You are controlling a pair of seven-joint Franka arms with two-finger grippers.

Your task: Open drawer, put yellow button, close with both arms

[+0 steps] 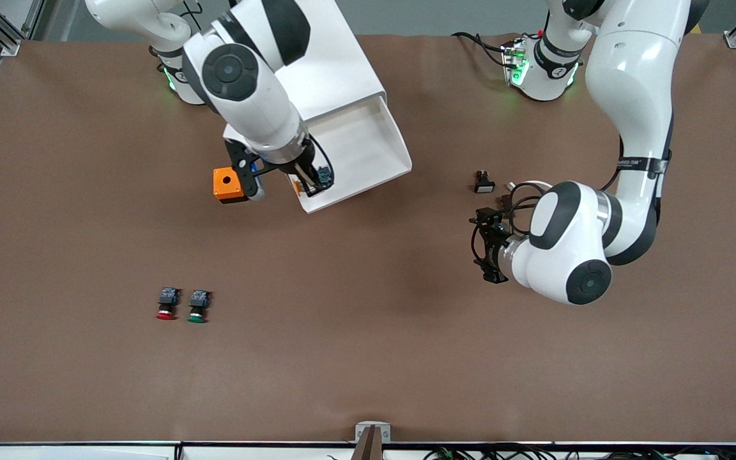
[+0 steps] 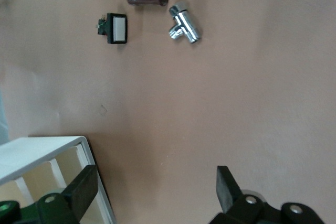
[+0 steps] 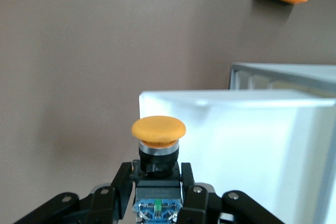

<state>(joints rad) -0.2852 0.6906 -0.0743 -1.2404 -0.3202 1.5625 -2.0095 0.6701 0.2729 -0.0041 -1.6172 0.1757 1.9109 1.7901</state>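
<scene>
Left gripper (image 1: pixel 487 248) hangs over bare table (image 1: pixel 368 332), jaws wide, holding nothing. Right gripper (image 1: pixel 312 184) clamps the yellow button (image 3: pixel 158 132) over the corner of the pulled-out drawer (image 1: pixel 368 150), beside the orange cube (image 1: pixel 228 184).

The white drawer (image 1: pixel 368 150) stands pulled open. The yellow button (image 3: pixel 158 139), mushroom cap foremost, hangs clamped over the drawer's corner.
</scene>
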